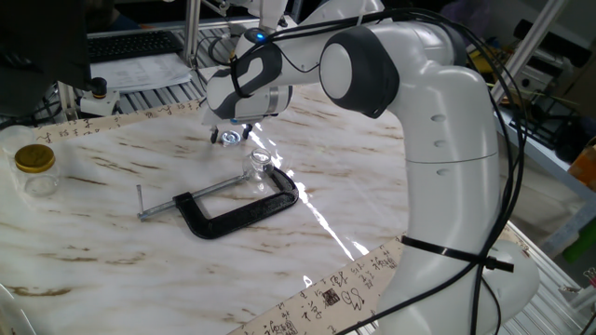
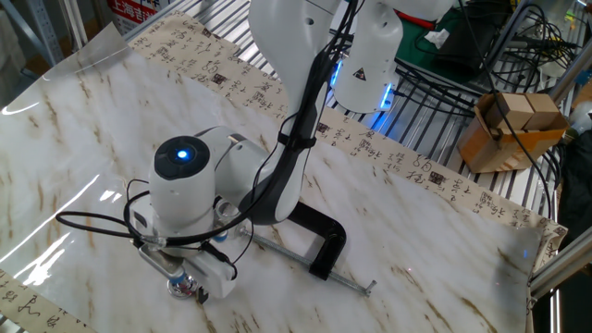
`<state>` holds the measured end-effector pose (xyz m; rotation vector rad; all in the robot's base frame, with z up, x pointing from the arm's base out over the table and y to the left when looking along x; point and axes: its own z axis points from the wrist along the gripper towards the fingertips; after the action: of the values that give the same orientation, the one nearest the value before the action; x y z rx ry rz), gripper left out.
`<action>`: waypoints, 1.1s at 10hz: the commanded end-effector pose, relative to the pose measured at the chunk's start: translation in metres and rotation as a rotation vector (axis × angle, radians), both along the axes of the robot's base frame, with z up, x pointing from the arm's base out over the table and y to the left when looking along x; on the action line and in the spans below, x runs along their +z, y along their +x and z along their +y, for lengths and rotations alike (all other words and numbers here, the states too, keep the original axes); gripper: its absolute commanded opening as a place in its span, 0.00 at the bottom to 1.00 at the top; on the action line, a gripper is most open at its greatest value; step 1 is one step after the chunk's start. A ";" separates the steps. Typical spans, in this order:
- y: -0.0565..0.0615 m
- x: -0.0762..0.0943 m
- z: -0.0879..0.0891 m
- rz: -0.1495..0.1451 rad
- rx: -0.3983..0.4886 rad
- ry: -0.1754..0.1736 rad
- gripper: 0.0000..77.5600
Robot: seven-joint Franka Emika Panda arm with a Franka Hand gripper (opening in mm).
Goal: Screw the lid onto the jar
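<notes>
My gripper [image 1: 229, 137] points down over the marble table, to the left of and behind the jar. It is open around the lid [image 1: 227, 138], a small shiny silvery cap with a bluish glint. In the other fixed view the gripper [image 2: 185, 286] sits low near the table's front edge, with the lid [image 2: 181, 284] glinting between the fingers. The jar [image 1: 258, 164], tiny and of clear glass, stands upright beside the screw bar of the black C-clamp [image 1: 235, 210]. In the other fixed view the arm hides the jar.
The C-clamp [image 2: 320, 242] lies flat in the middle of the table. A larger clear jar with a gold lid [image 1: 35, 168] stands at the far left. Paper strips with writing [image 1: 321, 296] run along the table edges. A cardboard box [image 2: 507, 128] sits off the table.
</notes>
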<state>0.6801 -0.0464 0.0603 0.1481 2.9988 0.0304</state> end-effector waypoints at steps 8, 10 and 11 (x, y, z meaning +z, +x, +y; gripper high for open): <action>0.002 0.000 -0.002 0.013 0.013 -0.001 1.00; 0.002 -0.001 -0.002 0.032 0.013 0.003 1.00; 0.002 -0.001 -0.002 0.037 0.012 0.003 1.00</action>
<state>0.6807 -0.0477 0.0579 0.1307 3.0190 0.0310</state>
